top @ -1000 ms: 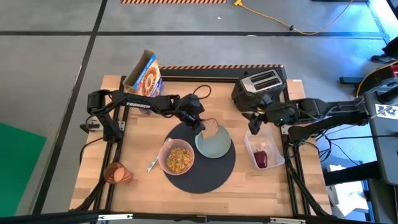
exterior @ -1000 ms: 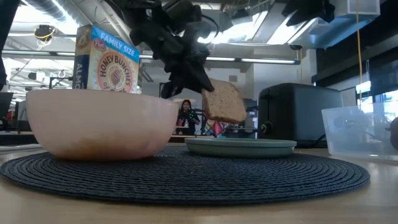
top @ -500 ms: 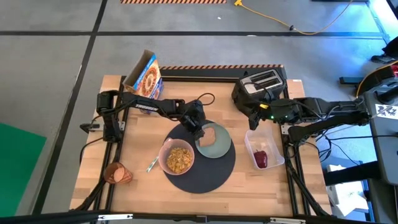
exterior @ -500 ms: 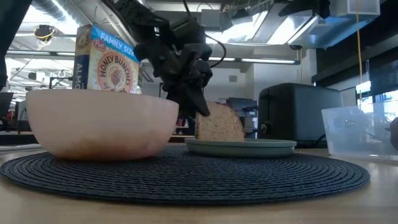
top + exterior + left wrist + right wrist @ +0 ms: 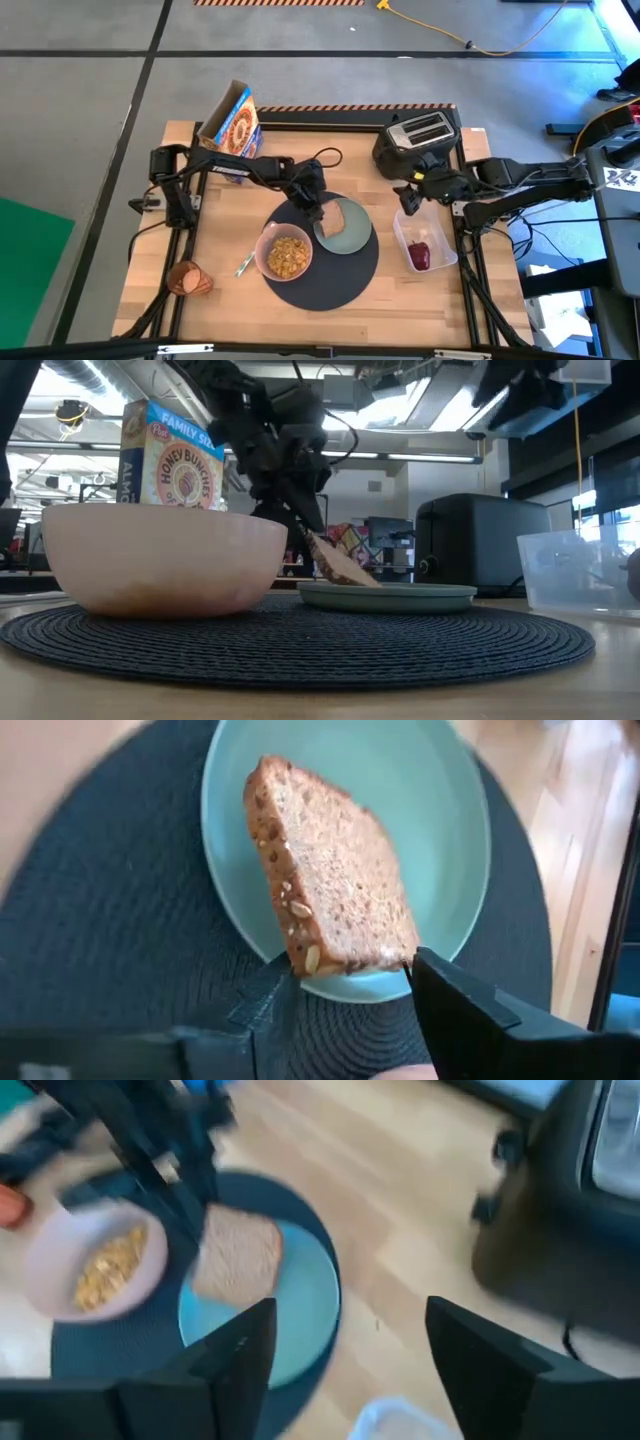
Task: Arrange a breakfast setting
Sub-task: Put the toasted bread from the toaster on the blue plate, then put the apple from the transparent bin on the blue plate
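The left gripper (image 5: 345,982) has fingers wide around the toast (image 5: 330,890), which leans on the plate (image 5: 345,232) mid-counter. It should back off cleanly without dragging the toast. The right gripper (image 5: 408,196), fingers wide, waits near the tub (image 5: 425,245).

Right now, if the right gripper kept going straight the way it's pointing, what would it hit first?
Probably the pale-green plate with the toast slice on it: the right gripper, fingers open, faces them across bare table. Depth is unclear, so it might meet the tabletop first.
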### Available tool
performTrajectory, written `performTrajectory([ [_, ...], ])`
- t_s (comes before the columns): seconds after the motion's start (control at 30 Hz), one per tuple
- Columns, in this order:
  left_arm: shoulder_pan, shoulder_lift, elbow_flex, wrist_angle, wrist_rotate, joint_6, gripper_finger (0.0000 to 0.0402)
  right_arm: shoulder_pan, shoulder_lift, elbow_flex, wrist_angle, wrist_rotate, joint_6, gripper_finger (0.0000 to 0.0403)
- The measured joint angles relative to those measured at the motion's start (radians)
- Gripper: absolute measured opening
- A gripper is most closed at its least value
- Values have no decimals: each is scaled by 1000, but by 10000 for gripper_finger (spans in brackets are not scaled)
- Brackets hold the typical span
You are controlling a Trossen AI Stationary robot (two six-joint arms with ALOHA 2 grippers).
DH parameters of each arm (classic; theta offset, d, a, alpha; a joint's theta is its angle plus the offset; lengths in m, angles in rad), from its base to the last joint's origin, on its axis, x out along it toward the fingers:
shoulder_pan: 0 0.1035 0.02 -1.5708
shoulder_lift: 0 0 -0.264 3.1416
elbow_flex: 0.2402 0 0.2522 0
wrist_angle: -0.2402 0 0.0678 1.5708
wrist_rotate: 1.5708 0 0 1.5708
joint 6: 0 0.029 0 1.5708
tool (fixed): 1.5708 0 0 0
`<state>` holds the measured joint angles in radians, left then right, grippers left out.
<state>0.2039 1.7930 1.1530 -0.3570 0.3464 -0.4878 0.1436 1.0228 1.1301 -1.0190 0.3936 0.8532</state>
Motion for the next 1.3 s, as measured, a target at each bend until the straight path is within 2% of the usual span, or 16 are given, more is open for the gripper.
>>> performTrajectory([
  [0.17,-2,-37,1,3,-62,29,188,0,2,0,-99,-96,98,265],
  [0.43,-14,-32,1,-48,-177,37,189,0,3,0,-141,-153,150,231],
  [0.63,-36,-39,1,-46,-156,49,189,0,3,0,-143,-163,144,213],
  [0.8,-57,-118,34,-32,-171,66,187,7,3,0,-199,-287,127,211],
  [0.93,-72,-172,62,-15,-231,101,187,83,3,0,-247,-329,123,211],
  [1.1,-87,-228,89,34,-314,106,186,204,11,-19,-224,-326,256,216],
  [1.3,-95,-225,90,103,-337,102,186,299,12,-167,-208,-364,541,258],
])
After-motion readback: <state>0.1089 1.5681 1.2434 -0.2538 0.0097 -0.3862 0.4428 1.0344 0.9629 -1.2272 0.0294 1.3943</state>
